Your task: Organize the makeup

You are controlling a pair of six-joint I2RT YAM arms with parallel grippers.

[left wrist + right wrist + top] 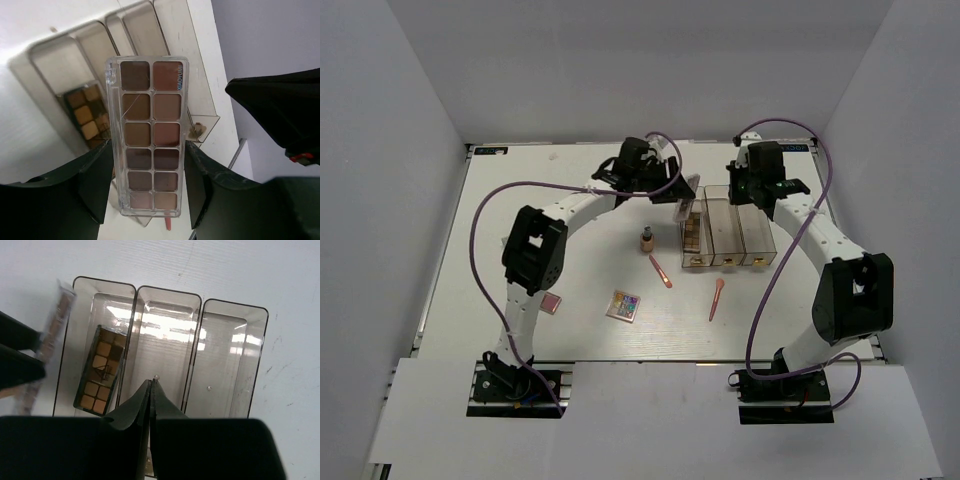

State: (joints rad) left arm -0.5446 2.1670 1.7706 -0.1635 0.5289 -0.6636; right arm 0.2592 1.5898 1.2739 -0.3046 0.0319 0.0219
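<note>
My left gripper (677, 193) (148, 175) is shut on the pink-brown palette (148, 135), holding it upright above the left end of the clear three-compartment box (725, 232). The brown-gold palette (694, 236) (100, 369) lies in the box's left compartment. My right gripper (761, 186) (151, 383) is shut and empty, its tips over the middle compartment beside a small knob (156, 376). On the table lie the tan bottle (646, 240), two coral sticks (660, 270) (717, 298), the multicolour palette (624, 305) and a small pink palette (551, 303).
The box's middle (162, 340) and right (225, 355) compartments hold nothing. White walls enclose the table (570, 210) on three sides. The purple cables (480, 215) loop beside each arm.
</note>
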